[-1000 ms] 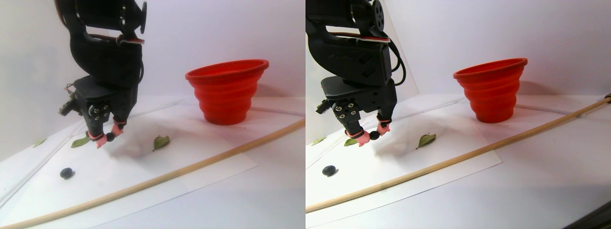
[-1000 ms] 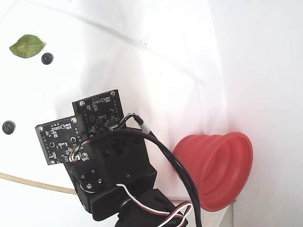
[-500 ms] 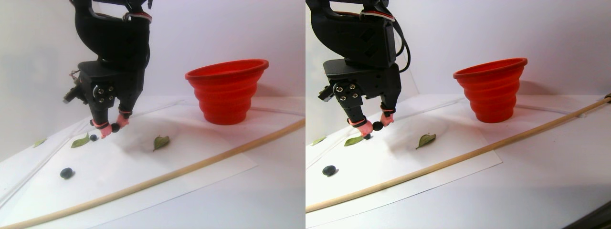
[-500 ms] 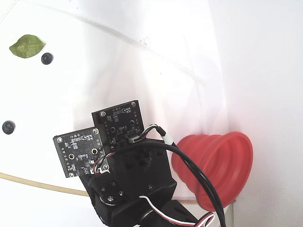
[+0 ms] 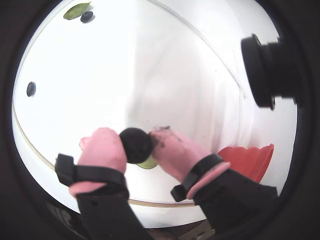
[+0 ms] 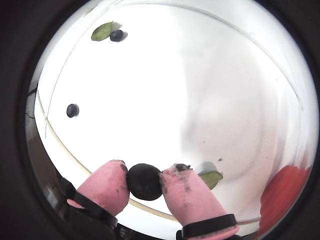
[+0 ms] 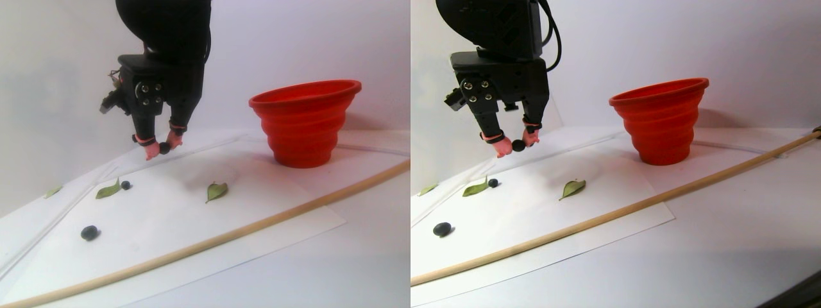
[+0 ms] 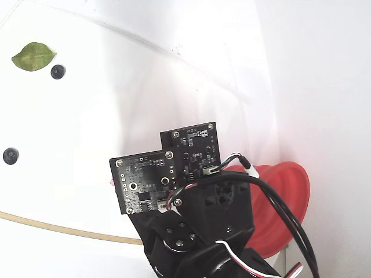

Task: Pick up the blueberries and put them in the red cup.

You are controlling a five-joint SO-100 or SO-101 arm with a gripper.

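Pink fingertips [image 6: 107, 182] of gripper [image 6: 144, 181] pinched on one berry [image 6: 144, 182] above white sheet [image 7: 192, 212], one berry [image 7: 89, 232] lying beside leaf [image 7: 108, 189], another alone, red cup [image 7: 305, 122] well apart

Light is bright and even, and the white sheet [image 5: 150, 75] is washed out to near glare in both wrist views. Those two are fisheye, ringed by a black border with bent edges. The red cup [image 7: 306, 122] casts a soft shadow; the near fingers [image 6: 192, 200] look slightly blurred.

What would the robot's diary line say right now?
gripper: shut on blueberry, lifted | red cup: upright
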